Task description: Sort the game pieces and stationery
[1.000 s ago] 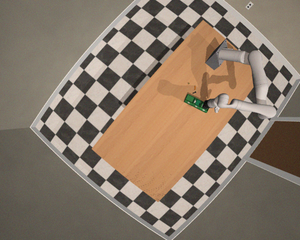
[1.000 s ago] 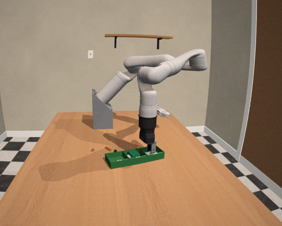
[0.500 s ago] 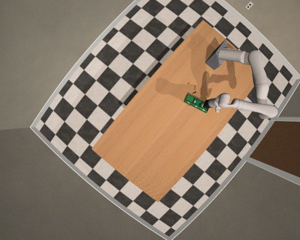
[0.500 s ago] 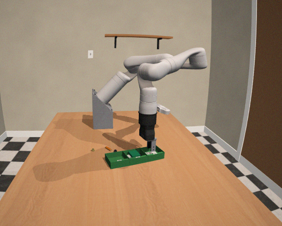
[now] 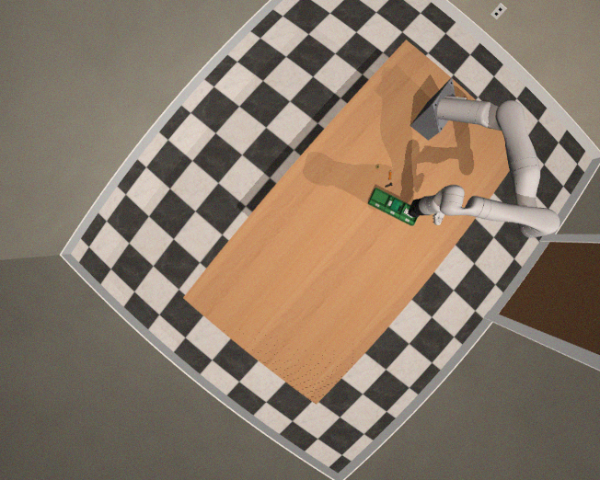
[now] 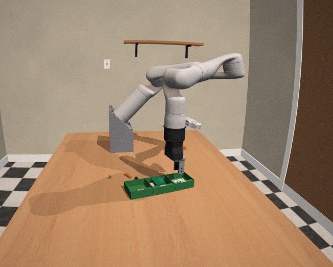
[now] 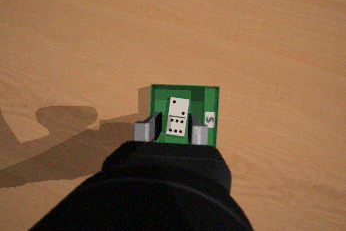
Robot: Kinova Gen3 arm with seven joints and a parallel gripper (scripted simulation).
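Note:
A green tray of three bins stands mid-table; it also shows in the overhead view. My gripper is open and hangs just above the end bin with the S label. A white domino lies flat on that bin's floor, below the fingers and free of them. In the side view the gripper is over the right-hand bin, where the domino rests. The middle bin holds a green block. An orange stick, a small black piece and an olive ring lie on the table behind the tray.
The arm's grey base mount stands at the far end of the table. The tray's left bin looks empty apart from its label. The three loose things lie close to the tray's far left corner.

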